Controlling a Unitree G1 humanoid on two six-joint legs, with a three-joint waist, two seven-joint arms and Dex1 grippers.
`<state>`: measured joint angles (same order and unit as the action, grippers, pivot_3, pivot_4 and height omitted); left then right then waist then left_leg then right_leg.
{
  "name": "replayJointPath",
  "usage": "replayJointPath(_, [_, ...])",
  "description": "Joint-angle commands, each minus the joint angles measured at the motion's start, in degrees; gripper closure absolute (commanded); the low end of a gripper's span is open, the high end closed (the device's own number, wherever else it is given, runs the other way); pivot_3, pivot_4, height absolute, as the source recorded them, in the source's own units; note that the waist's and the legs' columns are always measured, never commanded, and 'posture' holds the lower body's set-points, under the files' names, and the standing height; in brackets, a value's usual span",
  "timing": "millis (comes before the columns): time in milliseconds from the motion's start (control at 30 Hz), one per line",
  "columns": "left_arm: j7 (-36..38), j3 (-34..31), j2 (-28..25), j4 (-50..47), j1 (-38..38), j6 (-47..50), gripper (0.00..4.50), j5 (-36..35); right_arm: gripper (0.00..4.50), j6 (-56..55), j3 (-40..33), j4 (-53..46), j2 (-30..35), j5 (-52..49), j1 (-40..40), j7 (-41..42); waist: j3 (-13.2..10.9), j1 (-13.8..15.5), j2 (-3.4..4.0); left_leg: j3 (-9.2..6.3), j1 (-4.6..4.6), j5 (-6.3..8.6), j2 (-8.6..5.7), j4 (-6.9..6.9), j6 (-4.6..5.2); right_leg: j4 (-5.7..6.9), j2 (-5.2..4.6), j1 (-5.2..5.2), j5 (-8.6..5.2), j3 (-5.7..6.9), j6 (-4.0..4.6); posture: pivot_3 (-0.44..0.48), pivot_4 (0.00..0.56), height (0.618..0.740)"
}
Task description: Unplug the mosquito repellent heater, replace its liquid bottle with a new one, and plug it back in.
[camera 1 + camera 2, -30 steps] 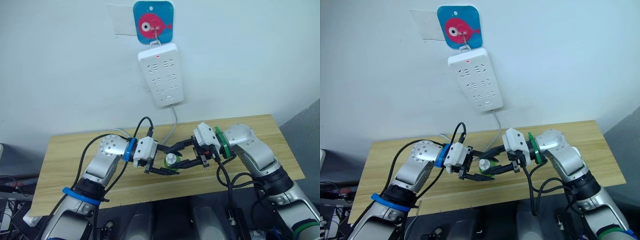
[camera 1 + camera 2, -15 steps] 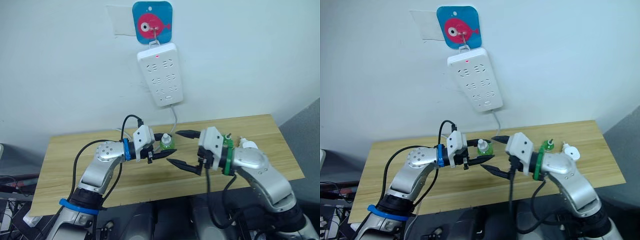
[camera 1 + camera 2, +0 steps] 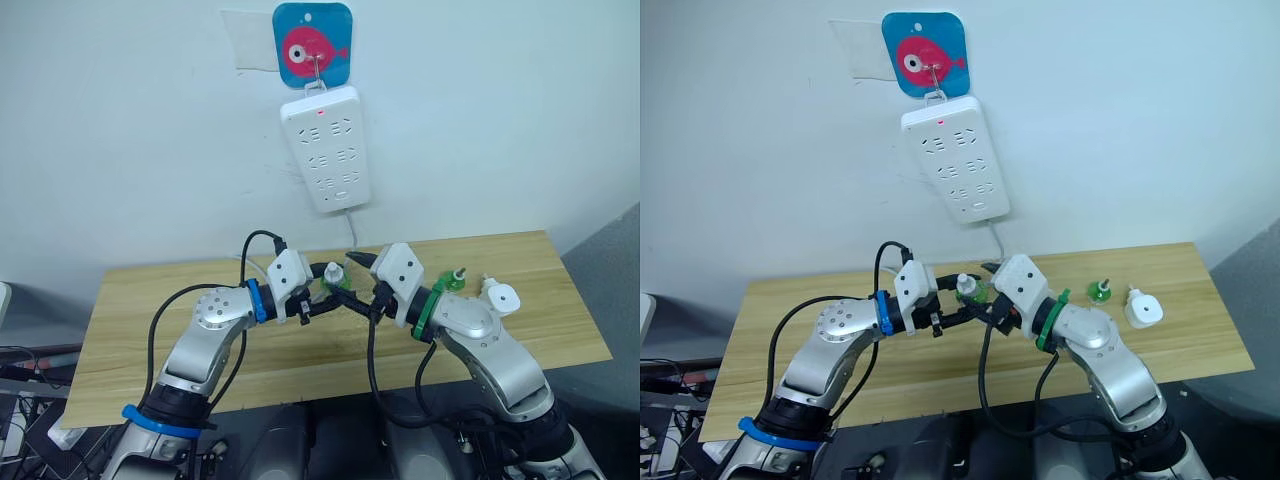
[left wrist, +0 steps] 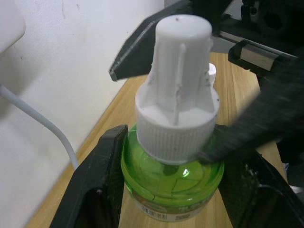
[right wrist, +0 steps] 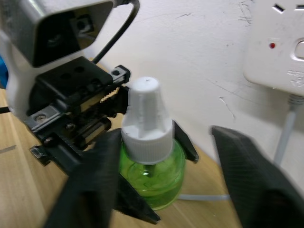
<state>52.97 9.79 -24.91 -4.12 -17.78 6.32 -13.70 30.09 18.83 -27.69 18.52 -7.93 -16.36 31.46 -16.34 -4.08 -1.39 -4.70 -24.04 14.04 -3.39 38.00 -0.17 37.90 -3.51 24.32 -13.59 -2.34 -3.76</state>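
Now right gripper point(image 3: 352, 283) nearer bottle point(image 3: 333, 282)

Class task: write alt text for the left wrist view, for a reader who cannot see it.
A green liquid bottle with a white cap is clamped between the left end effector's black fingers. The right end effector's open fingers reach around the cap, above a wooden table beside a white wall.

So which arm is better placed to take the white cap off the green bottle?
Right: its open claw flanks the white cap, while the left claw grips the green bottle.
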Motion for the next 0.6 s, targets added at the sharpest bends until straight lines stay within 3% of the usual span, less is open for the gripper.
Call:
replayJointPath(33, [0.0,0.8,0.6,-2.2,0.4,-0.7,2.27,-0.2,2.70,-1.3,-0.3,-1.8,-0.6,0.0,0.9,-0.9,0.0,0.0,0.00,0.00,0.00,0.00,0.00,0.00,0.00,0.00,0.00,0.00,0.00,0.00,0.00,-0.094,0.259,0.740])
replayJointPath(100, [0.1,1.3,0.6,-2.8,1.1,-0.7,2.27,-0.1,3.42,-1.1,-0.2,-2.8,-0.5,-0.4,1.7,-0.7,0.0,0.0,0.00,0.00,0.00,0.00,0.00,0.00,0.00,0.00,0.00,0.00,0.00,0.00,0.00,-0.096,0.254,0.740])
replayJointPath(267, [2.8,2.1,-0.7,-3.4,1.8,-1.6,2.27,-0.6,3.46,-1.9,-1.9,-2.6,0.7,-3.9,1.0,3.4,0.0,0.0,0.00,0.00,0.00,0.00,0.00,0.00,-0.01,0.01,0.00,0.00,0.00,0.00,0.00,-0.087,0.245,0.740])
replayJointPath(433, [15.2,4.1,-5.8,-5.4,3.5,-6.2,2.27,-4.4,3.46,-6.4,-4.0,2.7,7.2,-13.3,-5.0,22.0,0.0,0.2,0.00,0.03,0.03,0.00,0.00,0.00,0.00,-0.01,0.02,-0.03,0.00,-0.01,0.00,-0.068,0.241,0.740])
replayJointPath(600, [28.5,6.3,-9.6,-3.7,2.3,-12.6,2.27,-7.5,3.46,-15.1,-1.3,13.7,10.7,-16.2,-12.4,41.6,0.0,0.6,0.00,0.03,0.10,0.01,0.07,-0.05,0.02,-0.07,0.07,-0.11,-0.01,0.02,0.02,-0.035,0.251,0.740])
